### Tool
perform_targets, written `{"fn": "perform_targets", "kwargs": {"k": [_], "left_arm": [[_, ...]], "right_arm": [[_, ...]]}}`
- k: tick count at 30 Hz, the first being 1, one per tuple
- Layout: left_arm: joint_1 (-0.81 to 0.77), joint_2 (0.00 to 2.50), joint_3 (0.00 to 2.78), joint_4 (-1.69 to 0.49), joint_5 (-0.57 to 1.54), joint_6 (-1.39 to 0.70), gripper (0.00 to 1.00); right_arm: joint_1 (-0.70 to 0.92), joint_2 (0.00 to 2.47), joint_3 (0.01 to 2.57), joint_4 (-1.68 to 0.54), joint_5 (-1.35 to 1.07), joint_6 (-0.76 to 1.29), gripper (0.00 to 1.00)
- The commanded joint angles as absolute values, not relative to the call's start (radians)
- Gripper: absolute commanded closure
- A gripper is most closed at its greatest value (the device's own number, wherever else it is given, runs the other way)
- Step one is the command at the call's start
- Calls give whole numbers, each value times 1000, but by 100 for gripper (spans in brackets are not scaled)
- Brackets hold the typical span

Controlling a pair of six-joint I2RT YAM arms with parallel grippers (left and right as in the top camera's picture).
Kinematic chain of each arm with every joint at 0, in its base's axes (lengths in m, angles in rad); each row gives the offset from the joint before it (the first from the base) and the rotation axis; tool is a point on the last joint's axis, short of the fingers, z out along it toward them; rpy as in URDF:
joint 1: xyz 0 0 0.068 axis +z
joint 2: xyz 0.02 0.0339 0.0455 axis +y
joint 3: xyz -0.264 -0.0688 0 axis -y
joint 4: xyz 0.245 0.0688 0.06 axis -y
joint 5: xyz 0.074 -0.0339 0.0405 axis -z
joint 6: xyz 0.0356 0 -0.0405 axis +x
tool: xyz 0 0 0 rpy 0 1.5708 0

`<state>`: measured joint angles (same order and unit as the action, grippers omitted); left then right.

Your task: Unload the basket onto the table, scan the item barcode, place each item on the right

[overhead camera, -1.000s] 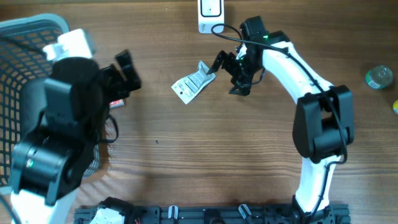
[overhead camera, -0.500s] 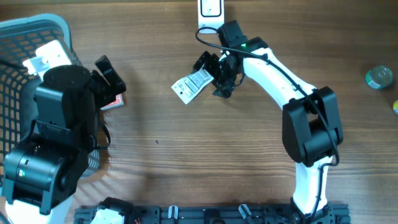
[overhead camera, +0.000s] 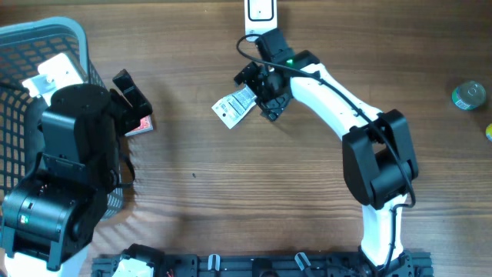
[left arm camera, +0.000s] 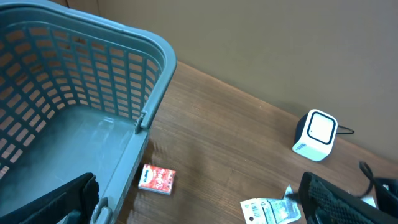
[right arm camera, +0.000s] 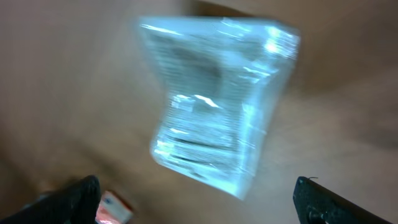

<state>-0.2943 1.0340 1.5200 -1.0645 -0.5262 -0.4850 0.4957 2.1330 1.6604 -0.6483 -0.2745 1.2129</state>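
Observation:
The item, a silvery plastic packet (overhead camera: pixel 233 106) with a white barcode end, lies flat on the wooden table. My right gripper (overhead camera: pixel 258 93) hangs open right at its right end, one finger on each side, with nothing gripped. The right wrist view shows the packet (right arm camera: pixel 214 99) blurred, ahead of the spread fingers (right arm camera: pixel 71 199). A white cube scanner (overhead camera: pixel 261 15) stands at the table's far edge. My left gripper (overhead camera: pixel 132 94) is open and empty beside the basket. In its own view the left gripper (left arm camera: pixel 196 208) faces the packet (left arm camera: pixel 270 210) and the scanner (left arm camera: pixel 317 134).
A blue-grey plastic basket (overhead camera: pixel 46 38) fills the far left, partly under my left arm. A small red box (overhead camera: pixel 139 125) lies on the table beside it. A green round tin (overhead camera: pixel 468 95) sits at the right edge.
My right arm has swung left, bringing its open fingers up to the packet's right end. My left arm has drawn back left toward the basket, uncovering more of the red box.

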Motion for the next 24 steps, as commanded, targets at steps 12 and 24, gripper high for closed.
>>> {"fn": "perform_targets", "kwargs": {"k": [12, 24], "left_arm": [[-290, 1024, 1534, -1081, -597, -508, 0], [-290, 925, 1535, -1022, -578, -363, 0]], "right_arm": [[614, 2078, 1935, -412, 127, 476, 0], [492, 2123, 1985, -704, 20, 781, 0]]}}
